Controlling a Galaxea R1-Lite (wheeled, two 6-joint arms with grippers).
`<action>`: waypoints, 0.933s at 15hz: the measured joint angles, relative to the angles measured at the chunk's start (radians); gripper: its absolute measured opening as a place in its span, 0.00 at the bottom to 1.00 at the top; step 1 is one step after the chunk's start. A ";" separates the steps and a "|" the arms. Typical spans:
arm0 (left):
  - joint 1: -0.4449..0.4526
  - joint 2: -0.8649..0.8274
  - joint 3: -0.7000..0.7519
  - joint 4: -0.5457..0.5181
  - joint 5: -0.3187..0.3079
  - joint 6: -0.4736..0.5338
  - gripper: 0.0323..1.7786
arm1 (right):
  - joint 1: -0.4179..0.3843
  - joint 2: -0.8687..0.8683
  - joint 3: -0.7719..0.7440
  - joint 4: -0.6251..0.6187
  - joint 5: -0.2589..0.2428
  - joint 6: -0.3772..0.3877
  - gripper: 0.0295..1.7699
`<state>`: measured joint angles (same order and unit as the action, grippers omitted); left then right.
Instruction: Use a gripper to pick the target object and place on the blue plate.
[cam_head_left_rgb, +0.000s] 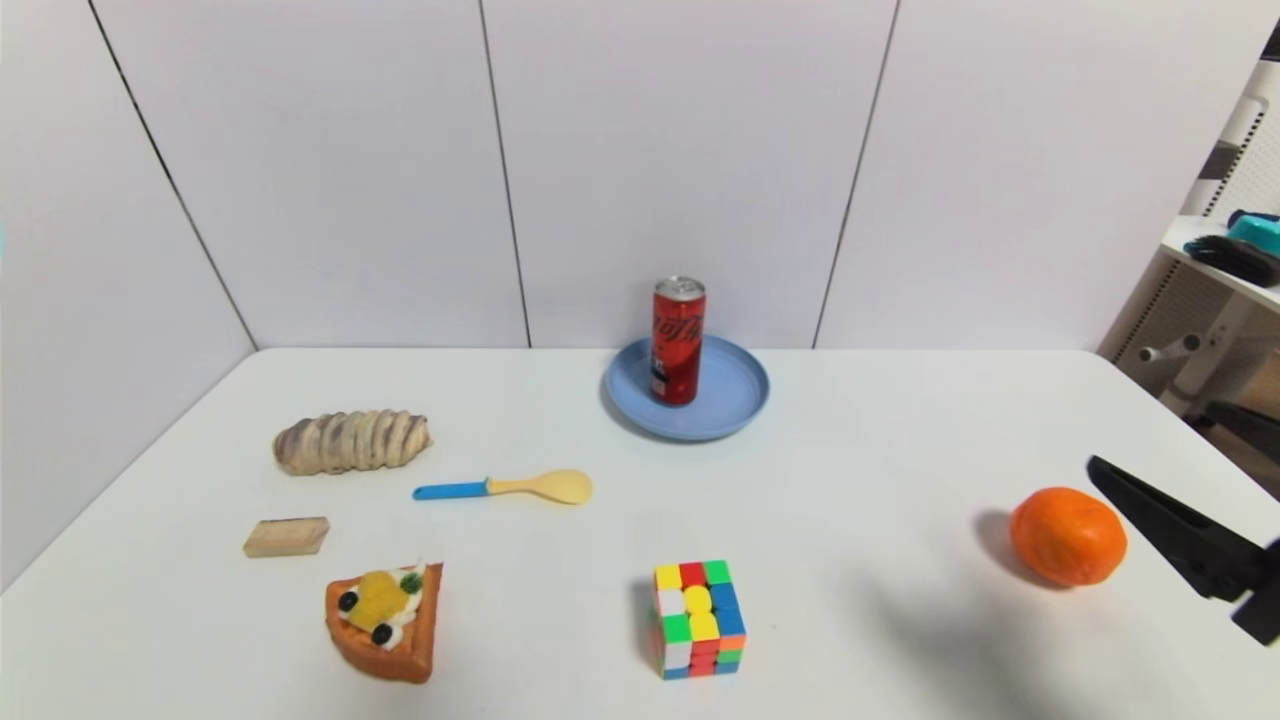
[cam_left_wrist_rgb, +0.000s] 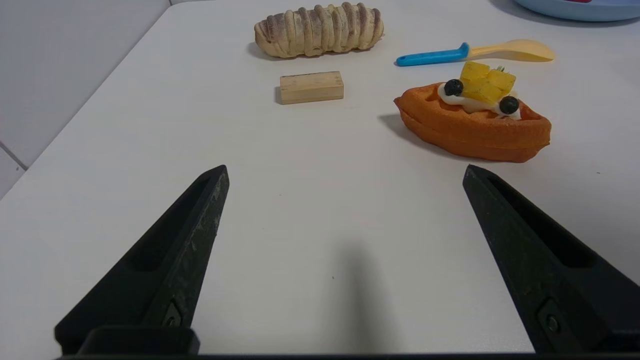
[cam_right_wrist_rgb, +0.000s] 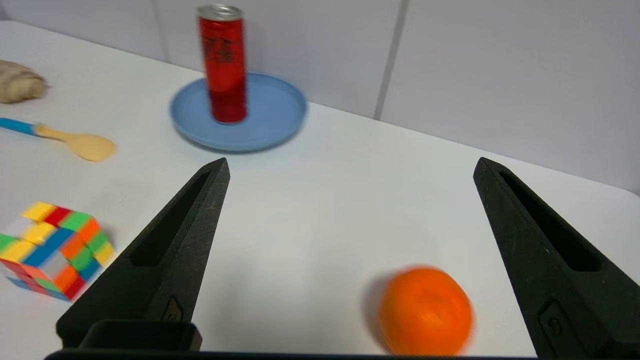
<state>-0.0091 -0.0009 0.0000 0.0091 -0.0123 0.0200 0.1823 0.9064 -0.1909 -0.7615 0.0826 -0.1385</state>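
Slim tall red soda can with silver top (cam_head_left_rgb: 678, 341) stands upright on the round shallow light-blue plastic plate (cam_head_left_rgb: 735, 385), which sits at the far middle of the white tabletop (cam_head_left_rgb: 860, 520), close to the back wall. In the head view the can's base sits left of the plate's centre, inside the raised rim. Nothing touches the can.

Right claw (cam_right_wrist_rgb: 350, 170), black and two-fingered: fingers spread wide apart, holding nothing. In the head view only one pointed finger shows, at the right edge of the tabletop, just beside the round orange fruit (cam_head_left_rgb: 1068, 536) and well apart from plate and can. The right wrist view looks between the fingers toward the can and plate in the distance.

Left claw (cam_left_wrist_rgb: 345, 172): fingers likewise spread wide, empty, low over the near left part of the tabletop; parked. Ahead of it lie an orange waffle wedge topped with fruit pieces (cam_left_wrist_rgb: 475, 120), a small wooden block (cam_left_wrist_rgb: 311, 87), a striped bread roll (cam_left_wrist_rgb: 319, 29) and a blue-handled yellow spoon (cam_left_wrist_rgb: 475, 51).

A multicoloured puzzle cube (cam_head_left_rgb: 698, 618) sits at near centre, untouched by either arm.

Judgement: pick and place both look done, as the can is on the plate, upright and released. Nothing appears left of the task beyond the right arm settling clear of the fruit.
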 joint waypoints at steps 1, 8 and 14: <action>0.000 0.000 0.000 0.000 0.000 0.001 0.95 | -0.040 -0.074 0.050 0.007 0.000 -0.009 0.95; 0.000 0.000 0.000 0.000 0.000 0.001 0.95 | -0.220 -0.467 0.189 0.271 -0.032 0.014 0.96; 0.000 0.000 0.000 0.000 0.000 0.000 0.95 | -0.209 -0.641 0.190 0.542 -0.090 0.018 0.96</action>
<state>-0.0096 -0.0009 0.0000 0.0091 -0.0123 0.0202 -0.0264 0.2651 -0.0004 -0.2191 -0.0070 -0.1202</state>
